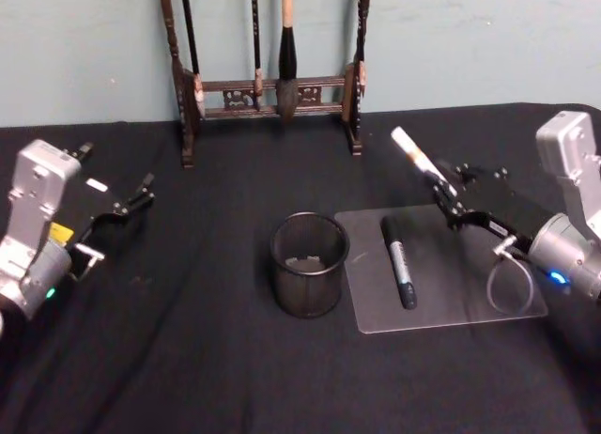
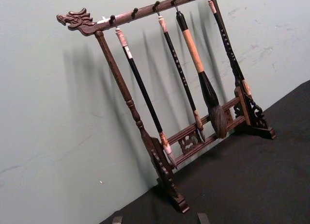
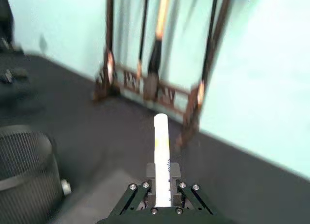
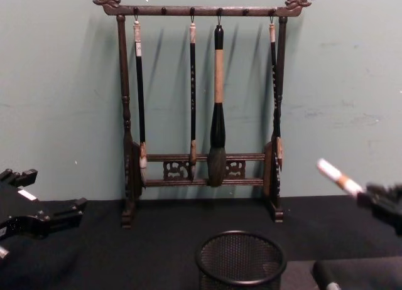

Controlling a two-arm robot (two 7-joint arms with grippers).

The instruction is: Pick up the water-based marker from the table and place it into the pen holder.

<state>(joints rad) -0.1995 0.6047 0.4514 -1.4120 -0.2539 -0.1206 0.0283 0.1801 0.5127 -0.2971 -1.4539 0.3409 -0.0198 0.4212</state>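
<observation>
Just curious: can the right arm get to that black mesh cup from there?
Probably yes. The right gripper, shut on the white marker, hangs by the clear mat; nothing stands between it and the open top of the pen holder.

Wall (image 1: 470, 39): pale blue-green, plain painted, running across the far side, with faint scuffs toward the right.
Brush rack (image 4: 169, 10): dark carved wood, at the far edge of the desk (image 1: 188, 359), close before the wall; dragon-head ends on the top bar.
Brushes (image 4: 218, 114): four, hanging; third from the left is thickest.
Desk: black cloth cover.
Light: even; soft shadows (image 2: 77, 78) of the rack on the wall.
</observation>
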